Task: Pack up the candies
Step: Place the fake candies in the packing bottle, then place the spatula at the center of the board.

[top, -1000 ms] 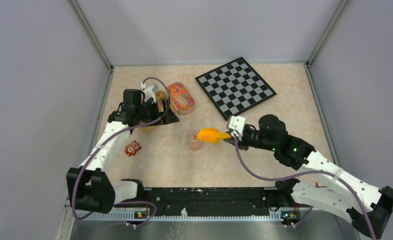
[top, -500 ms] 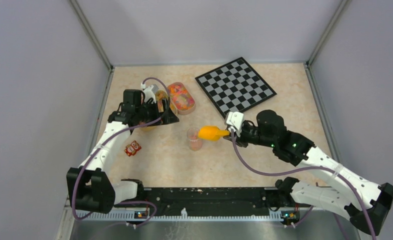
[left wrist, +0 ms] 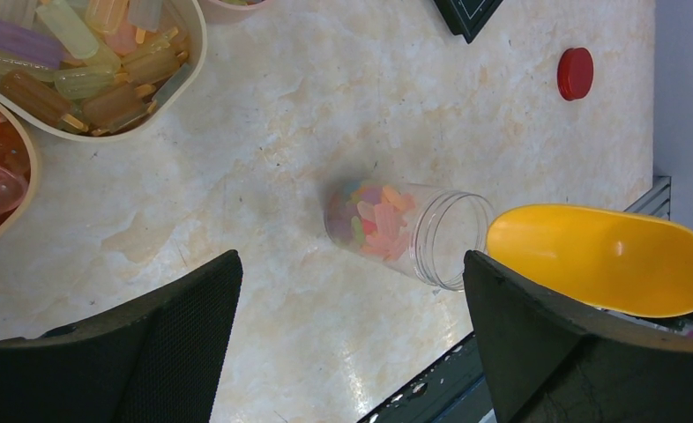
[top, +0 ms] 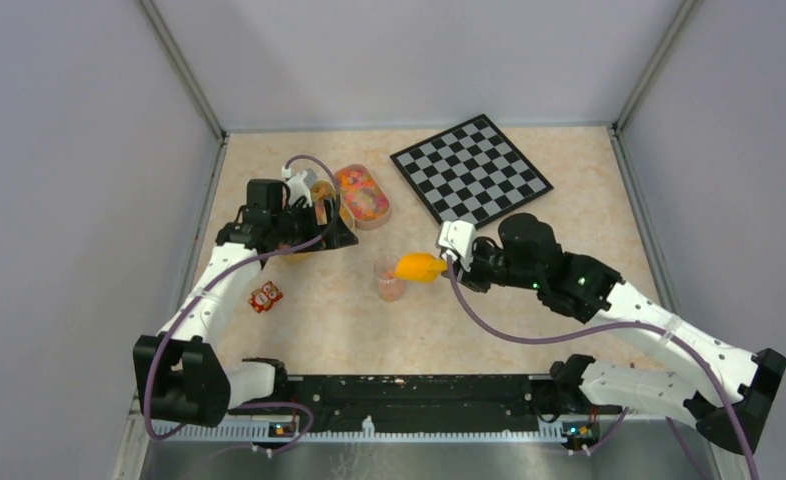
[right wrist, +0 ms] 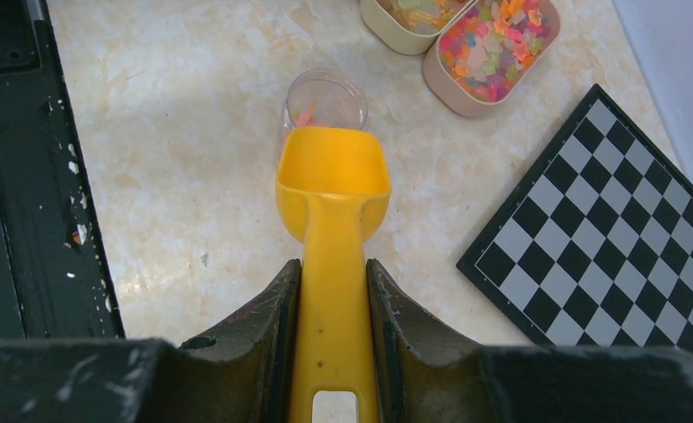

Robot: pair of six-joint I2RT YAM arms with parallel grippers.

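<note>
Right jaws: clamped on the handle of the yellow scoop (right wrist: 332,189), one finger on each side of it. Scoop bowl points away from me and looks bare inside. Its front lip sits just at the rim of the clear jar (right wrist: 324,99), which stands upright and lidless on the surface (top: 339,320), near the middle.

Left jaws: spread wide, nothing between them, hanging above the surface at the back left, close to the tubs.

Candies (right wrist: 493,44): most lie heaped in an oval tub (right wrist: 453,101) at the back left, a mix of orange, pink, yellow and green. A smaller lot sits in the bottom of the jar, seen through its wall from the left wrist.

Second tub (left wrist: 193,62), just beside the first, holds longer pastel pieces; what they are, I cannot tell.

Red lid (left wrist: 575,73) lies flat on the surface, well apart from the jar. Chessboard (top: 471,170) lies at the back right, turned at an angle. Small red and white item (top: 264,296) lies near my left arm; too small to name.
</note>
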